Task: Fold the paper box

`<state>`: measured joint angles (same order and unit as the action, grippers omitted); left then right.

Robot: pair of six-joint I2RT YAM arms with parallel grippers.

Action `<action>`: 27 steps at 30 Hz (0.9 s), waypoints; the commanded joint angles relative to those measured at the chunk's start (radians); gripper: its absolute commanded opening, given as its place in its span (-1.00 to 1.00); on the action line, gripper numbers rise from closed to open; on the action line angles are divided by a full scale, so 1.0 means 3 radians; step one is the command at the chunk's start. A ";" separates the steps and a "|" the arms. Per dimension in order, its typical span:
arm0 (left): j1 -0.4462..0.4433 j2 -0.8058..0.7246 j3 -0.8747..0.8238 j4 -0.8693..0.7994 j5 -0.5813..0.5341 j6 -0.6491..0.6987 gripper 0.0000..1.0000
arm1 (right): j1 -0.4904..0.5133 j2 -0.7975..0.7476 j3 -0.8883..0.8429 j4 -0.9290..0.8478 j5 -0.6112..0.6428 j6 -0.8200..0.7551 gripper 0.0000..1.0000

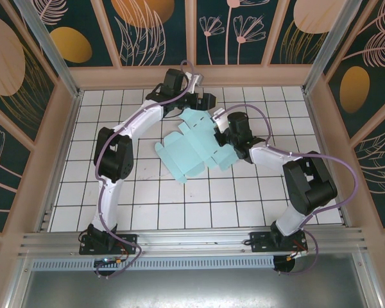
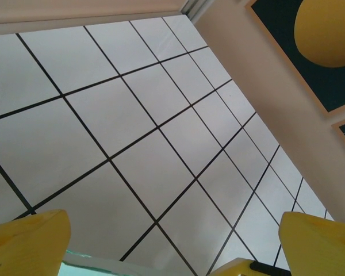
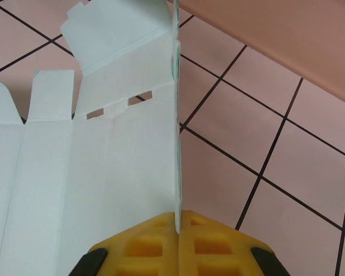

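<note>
The paper box point(image 1: 191, 153) is lying as a mostly flat die-cut sheet on the tiled desk point(image 1: 179, 205), in the middle of the top view between the two arms. The right jaws are pressing fully shut on the sheet's right-hand edge, and in the right wrist view that thin edge is running up from between the yellow pads point(image 3: 155, 247) at the bottom centre. The left jaws are standing wide apart and gripping nothing, hovering just past the sheet's far edge in the upper middle of the top view. In the left wrist view the yellow fingers point(image 2: 29, 244) are sitting in the two lower corners, with a sliver of teal card at the bottom left. The main risk is probably that nothing is pinning the sheet down, so a pull from the right arm may be dragging the whole sheet across the smooth tiles instead of folding it along a crease. The pinch is taking very little card, so the edge could slip free or tear, and the open left jaws, coming down, could crumple the far flap
</note>
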<state>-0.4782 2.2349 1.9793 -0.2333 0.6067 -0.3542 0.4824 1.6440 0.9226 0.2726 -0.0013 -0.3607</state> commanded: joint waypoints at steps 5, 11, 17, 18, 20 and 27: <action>-0.0027 -0.0101 -0.0074 -0.0204 0.0195 0.0208 0.86 | 0.0028 -0.0081 0.0064 0.0002 0.0040 -0.0010 -1.00; -0.0095 -0.0217 -0.0178 -0.0423 0.0131 0.0378 0.84 | 0.0026 -0.0071 0.0073 0.0002 0.0117 0.0011 -1.00; -0.0134 -0.0255 -0.0292 -0.0390 0.0161 0.0277 0.83 | 0.0030 -0.0083 0.0085 -0.0009 0.0127 0.0009 -1.00; -0.0141 -0.0246 -0.0293 -0.0360 0.0197 0.0228 0.81 | 0.0033 -0.0079 0.0085 -0.0009 0.0121 0.0006 -1.00; -0.0169 -0.0231 -0.0271 -0.0331 0.0237 0.0148 0.70 | 0.0039 -0.0078 0.0090 -0.0014 0.0131 -0.0004 -1.00; -0.0195 -0.0136 -0.0217 -0.0116 0.0278 -0.0458 0.46 | 0.0054 -0.0077 0.0079 -0.0014 0.0160 -0.0029 -1.00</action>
<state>-0.5167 2.2036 1.9015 -0.3294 0.6308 -0.3882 0.4847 1.6424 0.9249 0.2478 0.0448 -0.3607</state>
